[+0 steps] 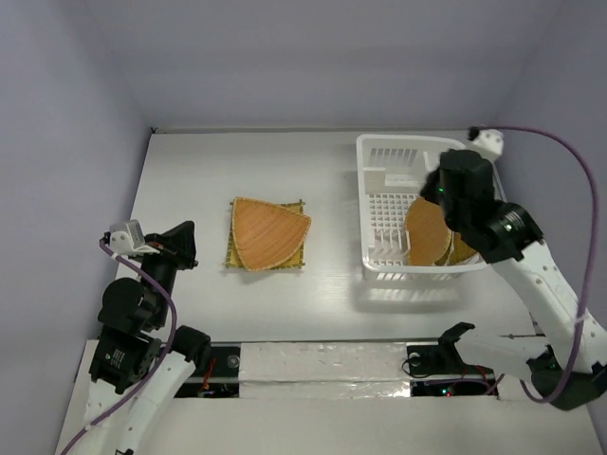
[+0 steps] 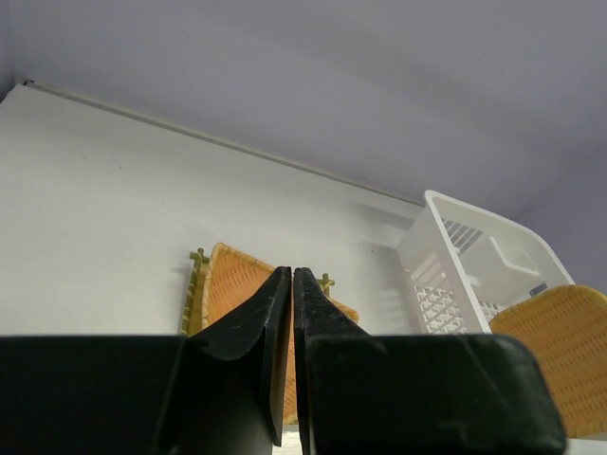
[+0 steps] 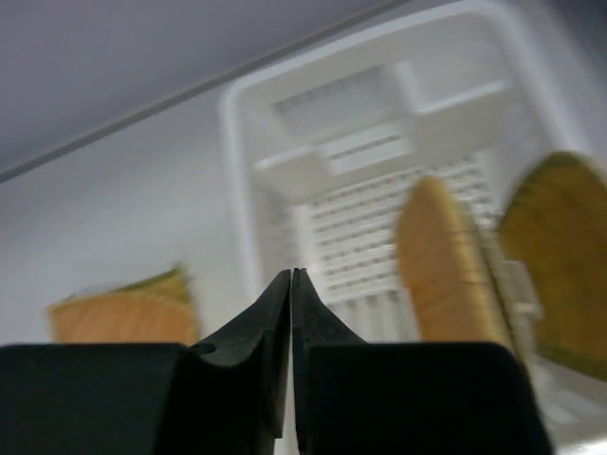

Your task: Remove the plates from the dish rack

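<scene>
The white dish rack (image 1: 379,152) stands at the right of the table. Two tan woven plates stand upright in it: one (image 1: 427,232) in the middle, one (image 1: 463,252) partly hidden under my right arm. They also show in the right wrist view (image 3: 441,256) (image 3: 560,251). A rounded triangle plate (image 1: 273,229) lies on a square grid plate (image 1: 239,258) at the table's middle. My right gripper (image 3: 291,273) is shut and empty, above the rack. My left gripper (image 2: 292,272) is shut and empty, raised at the left, pointing toward the stacked plates (image 2: 232,284).
The table (image 1: 190,180) is white, with lilac walls at the back and sides. A purple cable (image 1: 569,152) runs along the right arm beside the rack. The arm bases sit at the near edge.
</scene>
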